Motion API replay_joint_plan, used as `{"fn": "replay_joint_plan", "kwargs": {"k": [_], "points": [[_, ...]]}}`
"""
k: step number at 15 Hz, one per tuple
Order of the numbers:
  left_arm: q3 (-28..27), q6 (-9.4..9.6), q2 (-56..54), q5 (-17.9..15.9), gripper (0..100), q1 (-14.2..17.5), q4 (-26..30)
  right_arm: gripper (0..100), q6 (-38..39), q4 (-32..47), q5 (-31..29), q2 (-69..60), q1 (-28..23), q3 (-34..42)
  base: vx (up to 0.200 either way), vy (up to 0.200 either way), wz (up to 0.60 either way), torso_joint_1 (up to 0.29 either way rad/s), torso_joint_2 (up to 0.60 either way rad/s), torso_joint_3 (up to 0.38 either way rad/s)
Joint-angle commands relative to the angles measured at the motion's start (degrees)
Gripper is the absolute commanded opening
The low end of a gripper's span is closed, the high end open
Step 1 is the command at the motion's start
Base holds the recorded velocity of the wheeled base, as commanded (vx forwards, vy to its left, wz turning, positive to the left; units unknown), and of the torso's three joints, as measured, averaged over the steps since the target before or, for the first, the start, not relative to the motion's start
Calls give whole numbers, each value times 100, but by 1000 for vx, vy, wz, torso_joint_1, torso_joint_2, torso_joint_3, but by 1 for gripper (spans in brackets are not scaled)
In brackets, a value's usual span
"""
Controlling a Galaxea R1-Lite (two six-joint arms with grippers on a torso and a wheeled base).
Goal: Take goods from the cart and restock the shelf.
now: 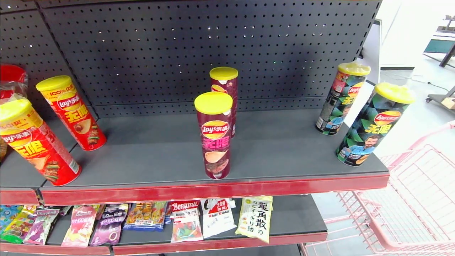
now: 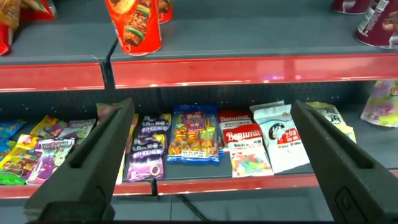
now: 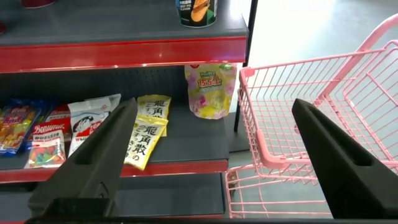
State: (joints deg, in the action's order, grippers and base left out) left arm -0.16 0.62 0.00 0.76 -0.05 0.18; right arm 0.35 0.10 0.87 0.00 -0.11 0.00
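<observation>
Six chip cans stood upright on the shelf (image 1: 277, 153) in the head view. Two red cans (image 1: 33, 142) were at the left edge and two maroon cans (image 1: 215, 137) in the middle, one behind the other. Two green cans (image 1: 375, 124) were at the right end, and bare board lay between the groups. The cart (image 1: 432, 134), of pink wire, sat at the lower right of that view, past the shelf's right end and below its red front edge (image 1: 213, 188). No goods lay in the part that showed, and what goods, if any, lay in the rest, and which way their long axes ran, could not be told from it.

The right gripper (image 3: 212, 106) had its fingers spread wide with nothing between them. The cart's basket lay ahead of it, beside the shelf's end, so the right arm was judged the nearer one for the pick. The left gripper (image 2: 211, 109) was likewise released and bare. It faced the snack bags (image 2: 193, 140) on the lower shelf (image 2: 249, 183), well apart from the cart.

Dark pegboard (image 1: 199, 49) backed the shelf, and a bright, pale floor (image 1: 423, 106) lay beyond its end at the upper right.
</observation>
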Motion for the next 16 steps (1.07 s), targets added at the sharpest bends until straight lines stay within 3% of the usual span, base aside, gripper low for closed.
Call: {"fn": "replay_joint_plan", "kwargs": {"k": [1,5,7,16], "points": [[-2,-1,0,4,100,5,-1,100,0,-1,1,9,2,0,0,0,0,0,0,0],[-2,-1,0,4,100,-4,-1,100,-18,-1,1,9,2,0,0,0,0,0,0,0],[-2,-1,0,4,100,-4,-1,100,-18,-1,1,9,2,0,0,0,600,-2,2,0],[-2,-1,0,4,100,-4,-1,100,-9,-1,1,9,2,0,0,0,0,0,0,0]]}}
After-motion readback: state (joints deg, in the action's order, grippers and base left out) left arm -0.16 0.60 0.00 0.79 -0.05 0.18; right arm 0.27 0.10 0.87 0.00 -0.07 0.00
